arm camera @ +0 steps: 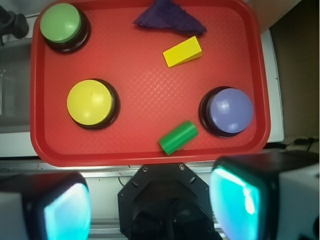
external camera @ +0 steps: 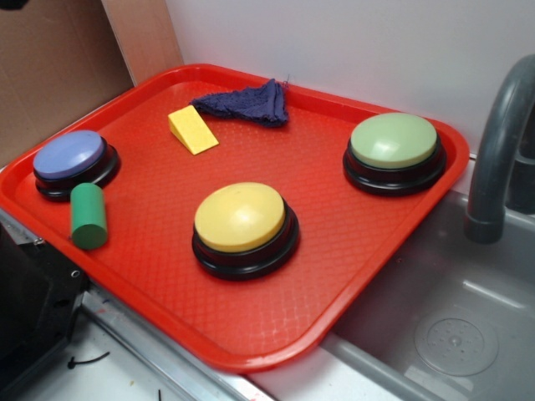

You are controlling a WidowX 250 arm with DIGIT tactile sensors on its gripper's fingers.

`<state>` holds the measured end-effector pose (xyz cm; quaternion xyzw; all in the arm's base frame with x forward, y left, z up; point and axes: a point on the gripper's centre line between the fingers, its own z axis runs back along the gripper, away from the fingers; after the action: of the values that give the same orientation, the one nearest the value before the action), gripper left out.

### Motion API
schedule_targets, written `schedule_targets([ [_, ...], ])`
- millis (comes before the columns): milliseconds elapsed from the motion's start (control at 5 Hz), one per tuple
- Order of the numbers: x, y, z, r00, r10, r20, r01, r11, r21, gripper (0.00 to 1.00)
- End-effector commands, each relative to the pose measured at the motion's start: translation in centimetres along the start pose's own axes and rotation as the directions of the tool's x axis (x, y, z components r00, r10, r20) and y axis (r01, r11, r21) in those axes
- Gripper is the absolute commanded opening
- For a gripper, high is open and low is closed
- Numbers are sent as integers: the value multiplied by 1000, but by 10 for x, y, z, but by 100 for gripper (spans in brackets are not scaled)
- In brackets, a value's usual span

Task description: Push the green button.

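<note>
Red tray (external camera: 393, 251) lies below me, and on it are all the things I can see. From my wrist view my gripper (arm camera: 150, 205) is high above the near edge of the tray, not over it yet, and my two fingers (arm camera: 237, 197) stand wide apart with nothing between them, so it is open. The green button (arm camera: 61, 22) sits in the far left corner of the tray in this view, a pale green dome on a black round base; in the exterior view the same button (external camera: 394, 140) is near the tray edge that lies beside the grey sink (external camera: 451, 334) and the faucet (external camera: 501, 142). Nothing touches it. The yellow button (arm camera: 90, 102) is nearer to me on the left half of the tray, well apart from the green one. The blue-purple button (arm camera: 230, 110) is close to the right edge. Just beside it, toward the near edge, the small green cylinder (arm camera: 178, 137) lies on its side. The yellow wedge block (arm camera: 183, 51) rests in the far half of the tray, and the dark purple cloth (arm camera: 169, 16) is crumpled at the far edge, near the wedge but not touching it.
</note>
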<state>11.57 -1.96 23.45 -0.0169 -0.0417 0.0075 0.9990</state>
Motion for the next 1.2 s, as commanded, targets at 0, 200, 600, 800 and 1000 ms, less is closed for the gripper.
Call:
schedule_targets([
  [0, 0, 0, 0, 1000, 0, 0, 0, 1000, 0, 100],
  [200, 44, -20, -43, 997, 22, 72, -19, 999, -46, 100],
  [600, 77, -31, -72, 994, 64, 84, -56, 994, -92, 100],
  [800, 77, -31, -72, 994, 64, 84, -56, 994, -92, 100],
  [1000, 77, -31, -72, 994, 64, 84, -56, 994, -92, 100],
])
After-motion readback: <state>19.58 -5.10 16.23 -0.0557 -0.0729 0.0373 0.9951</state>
